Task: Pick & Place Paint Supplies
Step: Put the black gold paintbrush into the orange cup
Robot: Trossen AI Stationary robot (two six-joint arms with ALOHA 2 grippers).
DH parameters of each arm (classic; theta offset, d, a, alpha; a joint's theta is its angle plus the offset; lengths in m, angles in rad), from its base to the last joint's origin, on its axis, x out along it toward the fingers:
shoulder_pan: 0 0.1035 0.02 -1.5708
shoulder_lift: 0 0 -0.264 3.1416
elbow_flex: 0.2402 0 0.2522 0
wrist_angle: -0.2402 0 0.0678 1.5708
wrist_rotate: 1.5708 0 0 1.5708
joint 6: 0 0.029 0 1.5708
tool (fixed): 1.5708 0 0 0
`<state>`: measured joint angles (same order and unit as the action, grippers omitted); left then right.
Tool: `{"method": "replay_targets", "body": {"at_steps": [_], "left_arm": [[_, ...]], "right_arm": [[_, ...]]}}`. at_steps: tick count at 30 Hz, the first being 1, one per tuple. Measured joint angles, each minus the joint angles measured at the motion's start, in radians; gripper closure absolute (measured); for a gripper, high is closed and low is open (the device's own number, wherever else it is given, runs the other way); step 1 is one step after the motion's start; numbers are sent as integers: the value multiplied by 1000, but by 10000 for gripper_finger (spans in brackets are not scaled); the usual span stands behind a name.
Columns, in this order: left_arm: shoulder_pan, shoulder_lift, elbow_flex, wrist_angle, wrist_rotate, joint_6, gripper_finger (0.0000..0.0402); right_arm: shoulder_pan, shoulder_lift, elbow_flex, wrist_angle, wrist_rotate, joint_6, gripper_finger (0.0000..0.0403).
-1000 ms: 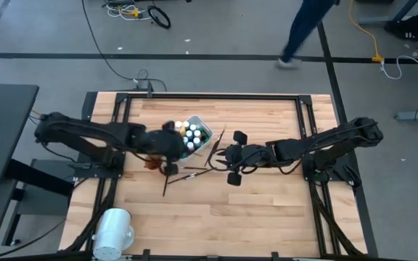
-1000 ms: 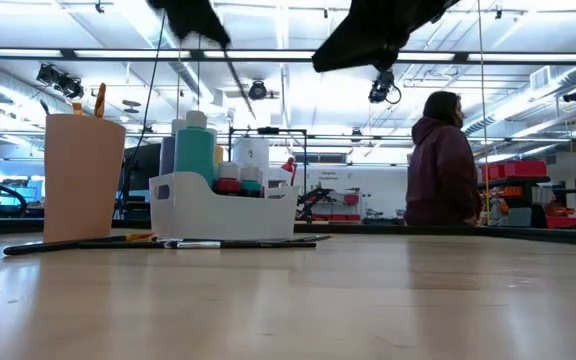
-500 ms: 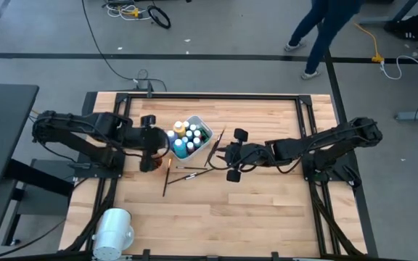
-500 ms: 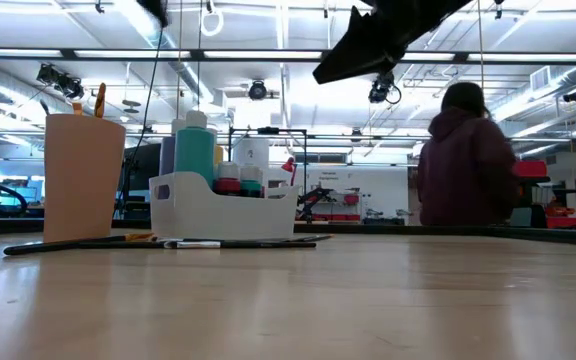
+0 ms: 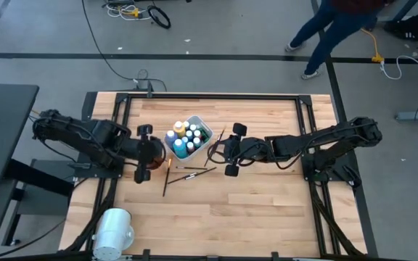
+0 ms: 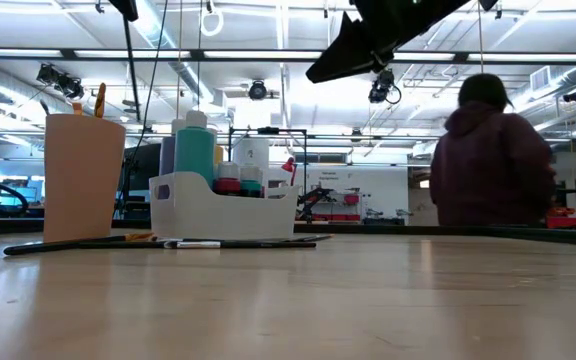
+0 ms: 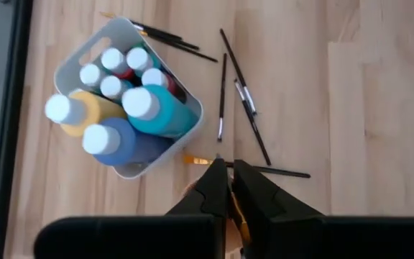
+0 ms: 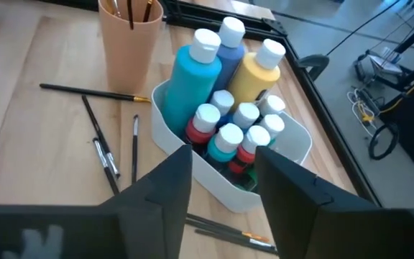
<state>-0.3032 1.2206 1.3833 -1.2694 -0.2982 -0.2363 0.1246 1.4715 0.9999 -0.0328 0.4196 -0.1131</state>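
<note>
A white tub (image 5: pixel 188 138) (image 8: pixel 192 155) stands mid-table, full of white-capped paint bottles (image 7: pixel 131 108). To its left stands an orange cup (image 6: pixel 83 175) (image 8: pixel 128 36) with brushes in it. Several thin dark brushes (image 5: pixel 189 174) (image 7: pixel 246 108) lie flat on the wood in front of and beside the tub. My left gripper (image 5: pixel 151 152) (image 7: pixel 228 183) hangs over the cup, shut on one brush (image 6: pixel 129 55). Just right of the tub, my right gripper (image 5: pixel 220 150) (image 8: pixel 223 165) stands open with nothing between its fingers. My left gripper pinches a thin dark brush by its upper end (image 6: pixel 125 20) between its two shut fingers (image 7: pixel 214 191), which slant downward. The brush hangs almost upright below them, lifted clear. Its lower end is just above the cup's rim, on the tub side.
A large white cylinder (image 5: pixel 113 228) lies at the near left corner. A black frame (image 5: pixel 209 96) runs round the table. A person (image 6: pixel 493 160) walks past beyond the far edge. The near half of the wooden table (image 5: pixel 216 217) offers free room.
My left gripper has gone toward the table's left edge and a little up, from above the tub to above the cup, tipping further down. It stays shut on the brush, which hangs below it. The person beyond the table has walked to the right.
</note>
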Motion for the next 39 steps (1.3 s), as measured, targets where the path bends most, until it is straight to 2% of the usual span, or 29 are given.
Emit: {"method": "replay_targets", "body": {"at_steps": [6,11,15,21,28,34,39], "left_arm": [[-28,0,13,-34,-38,-20,388],[-33,-1,45,-177,-44,-132,388],[-33,-1,20,-213,-37,-229,387],[-33,1,-148,-92,-24,-258,386],[-20,0,-290,93,69,-254,365],[-20,0,-379,105,52,-275,359],[-20,0,-398,119,12,-326,357]], "right_arm": [[0,0,0,13,-2,-11,221],[-2,0,0,34,-2,-31,217],[-2,0,0,41,-27,-31,219],[-2,0,0,41,-66,-29,219],[-2,0,0,41,-71,-27,219],[-4,0,0,43,-71,-27,219],[-4,0,0,49,-71,-30,219]]}}
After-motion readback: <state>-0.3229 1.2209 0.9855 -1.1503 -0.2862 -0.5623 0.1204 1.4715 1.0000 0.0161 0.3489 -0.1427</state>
